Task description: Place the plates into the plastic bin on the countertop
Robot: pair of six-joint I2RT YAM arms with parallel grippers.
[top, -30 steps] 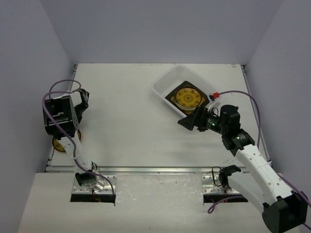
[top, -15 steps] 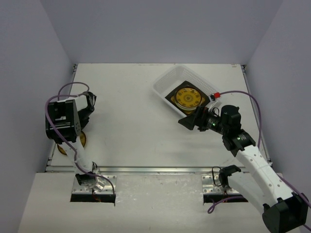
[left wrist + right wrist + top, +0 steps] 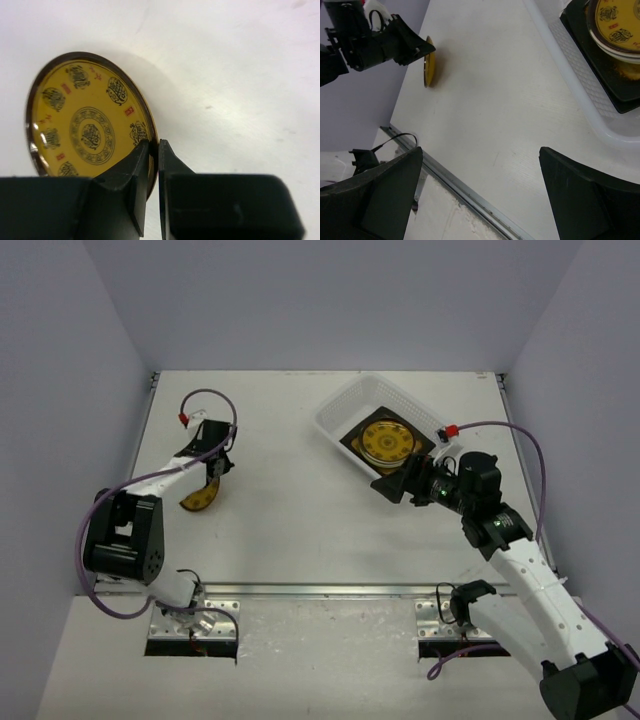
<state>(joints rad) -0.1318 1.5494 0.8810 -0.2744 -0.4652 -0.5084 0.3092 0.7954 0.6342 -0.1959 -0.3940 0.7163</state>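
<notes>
A yellow patterned plate [image 3: 90,132] tilts on edge at the left of the countertop [image 3: 290,520], its rim pinched between the fingers of the left gripper [image 3: 212,468]. The plastic bin [image 3: 345,400], far right, holds another yellow plate [image 3: 388,440] on a black square plate [image 3: 600,80]. Just near of the bin, the right gripper [image 3: 388,486] is spread wide and empty.

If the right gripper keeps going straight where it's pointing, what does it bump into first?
Probably bare countertop: the right gripper, jaws open, seems tilted down at it beside the plastic bin. The plate in the left gripper is much farther off.
</notes>
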